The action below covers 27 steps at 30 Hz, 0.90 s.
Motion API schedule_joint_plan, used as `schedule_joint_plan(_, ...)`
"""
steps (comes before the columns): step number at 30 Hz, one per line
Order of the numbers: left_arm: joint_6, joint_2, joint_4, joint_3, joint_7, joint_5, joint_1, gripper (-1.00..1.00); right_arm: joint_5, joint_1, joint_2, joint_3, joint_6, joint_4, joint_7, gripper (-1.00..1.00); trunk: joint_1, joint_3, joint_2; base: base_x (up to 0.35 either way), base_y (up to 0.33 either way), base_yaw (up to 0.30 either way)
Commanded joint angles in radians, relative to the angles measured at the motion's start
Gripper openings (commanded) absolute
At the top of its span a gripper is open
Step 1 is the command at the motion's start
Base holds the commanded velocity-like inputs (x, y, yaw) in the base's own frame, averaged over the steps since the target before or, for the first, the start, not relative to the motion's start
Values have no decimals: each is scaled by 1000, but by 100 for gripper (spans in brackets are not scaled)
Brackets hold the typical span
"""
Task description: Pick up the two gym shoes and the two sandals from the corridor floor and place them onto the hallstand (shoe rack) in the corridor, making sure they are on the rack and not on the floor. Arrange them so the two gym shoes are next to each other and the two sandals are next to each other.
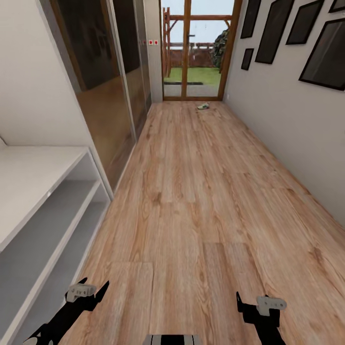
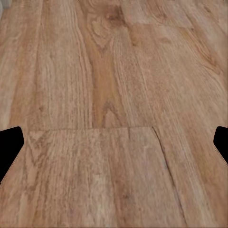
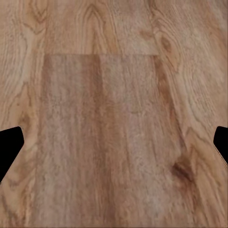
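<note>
Far down the corridor floor (image 1: 191, 191), near the glass door, lies one small white-and-green gym shoe (image 1: 203, 106); it is too distant to make out details. The sandals are out of view. The hallstand (image 1: 33, 182) stands close by along the left wall, its white top and two lower tiers bare. My left gripper (image 1: 94, 285) hangs low beside the rack's front corner, and my right gripper (image 1: 254, 303) hangs low on the right. Both are open and hold nothing. In the wrist views, the left gripper (image 2: 114, 142) and the right gripper (image 3: 114, 142) have dark fingertips spread wide over bare planks.
Dark reflective sliding doors (image 1: 105, 81) line the left wall beyond the rack. Black picture frames (image 1: 306, 33) hang on the right wall. A wood-framed glass door (image 1: 191, 48) to a garden closes the corridor's far end. The plank floor runs straight ahead between the walls.
</note>
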Motion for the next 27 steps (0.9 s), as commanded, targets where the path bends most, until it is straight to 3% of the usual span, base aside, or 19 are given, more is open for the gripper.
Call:
schedule_joint_plan(1, 0, 0, 0, 0, 0, 0, 0, 100, 0, 0, 0, 0, 0, 0, 0, 100, 0, 0, 0, 329, 0, -106)
schedule_joint_plan(27, 0, 0, 0, 0, 0, 0, 0, 100, 1, 0, 0, 0, 0, 0, 0, 100, 0, 0, 0, 329, 0, -102)
